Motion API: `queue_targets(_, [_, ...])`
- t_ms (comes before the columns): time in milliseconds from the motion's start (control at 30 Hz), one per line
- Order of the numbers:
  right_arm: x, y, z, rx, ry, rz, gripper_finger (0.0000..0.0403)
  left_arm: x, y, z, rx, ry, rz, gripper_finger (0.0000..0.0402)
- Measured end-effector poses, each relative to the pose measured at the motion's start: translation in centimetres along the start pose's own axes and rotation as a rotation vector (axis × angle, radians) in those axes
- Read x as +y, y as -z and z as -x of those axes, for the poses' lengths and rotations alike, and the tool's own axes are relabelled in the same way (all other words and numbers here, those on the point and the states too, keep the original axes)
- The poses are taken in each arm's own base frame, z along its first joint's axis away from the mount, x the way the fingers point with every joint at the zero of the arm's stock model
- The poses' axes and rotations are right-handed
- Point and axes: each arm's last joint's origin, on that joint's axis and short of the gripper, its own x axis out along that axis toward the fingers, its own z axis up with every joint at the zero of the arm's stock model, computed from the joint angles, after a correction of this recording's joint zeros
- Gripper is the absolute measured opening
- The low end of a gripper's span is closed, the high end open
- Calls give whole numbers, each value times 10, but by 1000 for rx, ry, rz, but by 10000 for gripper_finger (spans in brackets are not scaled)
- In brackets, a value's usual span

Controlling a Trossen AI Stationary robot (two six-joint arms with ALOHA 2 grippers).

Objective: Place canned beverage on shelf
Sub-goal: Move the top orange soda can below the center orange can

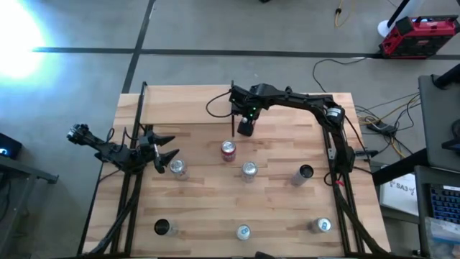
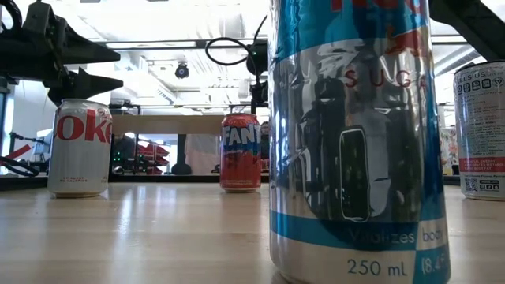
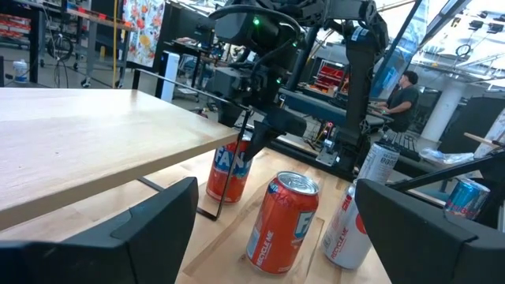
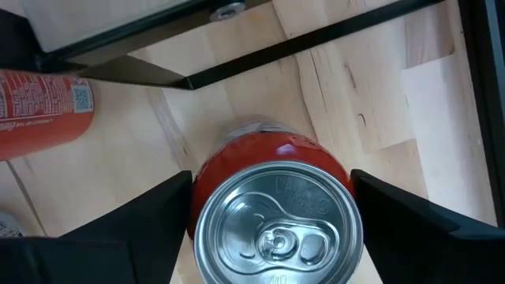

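Observation:
The shelf (image 1: pixel 187 104) is a pale wood board on a thin black frame at the table's far left; it also shows in the left wrist view (image 3: pixel 95 142). A red Fanta can (image 4: pixel 276 221) stands upright by the shelf's leg foot (image 4: pixel 185 83). My right gripper (image 4: pixel 272 197) is open above it, pointing down, one finger on either side of the can's top. In the high view my right gripper (image 1: pixel 246 128) hides this can. My left gripper (image 1: pixel 169 147) is open and empty at the table's left, in front of the shelf.
A second red can (image 1: pixel 228 150) stands just near of my right gripper. A Diet Coke can (image 1: pixel 177 167) stands by my left gripper. Several more cans stand across the middle (image 1: pixel 249 170) and the near edge (image 1: pixel 243 232). A person (image 3: pixel 402 95) sits beyond the table.

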Motion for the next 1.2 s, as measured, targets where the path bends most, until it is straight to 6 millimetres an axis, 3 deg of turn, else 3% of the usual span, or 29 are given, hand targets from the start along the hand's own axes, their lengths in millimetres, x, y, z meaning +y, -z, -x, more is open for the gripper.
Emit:
queue_targets(100, [1,0,0,-2,1,-19,286,0,0,0,0,0,0,327])
queue_targets(533, [11,8,11,54,-8,-111,286,0,0,0,0,0,0,327])
queue_targets(767, [44,13,35,50,50,-104,286,0,0,0,0,0,0,327])
queue_targets(1200, [112,26,44,82,18,-56,286,0,0,0,0,0,0,327])
